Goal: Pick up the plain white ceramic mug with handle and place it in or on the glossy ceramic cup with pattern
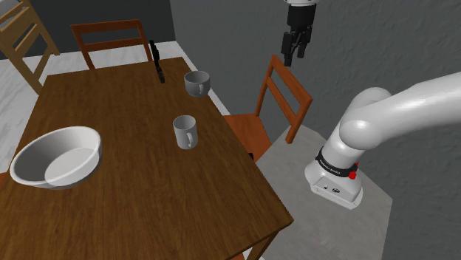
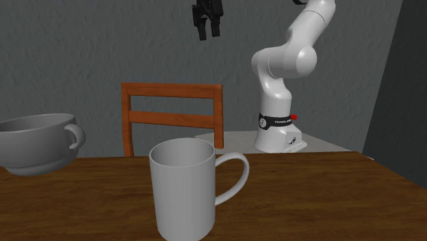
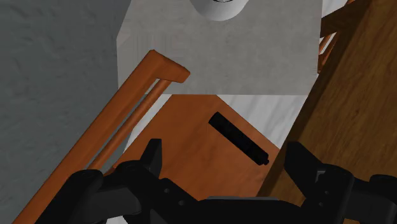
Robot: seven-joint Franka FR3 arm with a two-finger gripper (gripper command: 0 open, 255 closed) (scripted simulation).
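— From the shoulder, where is our mug?
— We see the tall grey mug (image 1: 185,131) upright mid-desk (image 1: 133,192), and the squat cup (image 1: 197,83) by the far stand-side corner. The tool (image 1: 293,46) hangs high over a chair (image 1: 273,103), off the desk.
— Across the desk?
— Mug nearest us, cup apart.
— The wrist?
— Our fingers (image 3: 153,156) are spread, nothing between, chair below.

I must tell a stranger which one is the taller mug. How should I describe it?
Look at the brown wooden table. Near its middle stands a grey-white mug, upright. Unlike the squat, rounded cup behind it, nearer the wall, it is tall and straight-sided.
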